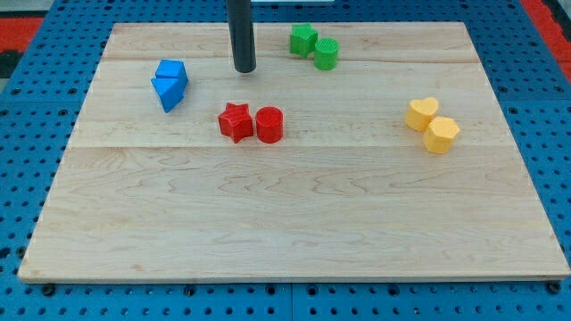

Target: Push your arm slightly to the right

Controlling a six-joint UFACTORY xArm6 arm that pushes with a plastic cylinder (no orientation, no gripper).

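My tip (pixel 244 69) is the lower end of a dark rod that comes down from the view's top. It rests on the wooden board (pixel 294 223) and touches no block. A blue cube (pixel 172 71) and a blue triangular block (pixel 166 91) lie to the tip's left. A red star (pixel 235 121) and a red cylinder (pixel 269 125) sit side by side just below the tip. A green star-like block (pixel 302 39) and a green cylinder (pixel 326 54) sit to the tip's right near the top edge.
A yellow heart (pixel 421 113) and a yellow hexagonal block (pixel 441 134) sit together at the view's right. A blue pegboard surface (pixel 27 134) surrounds the board.
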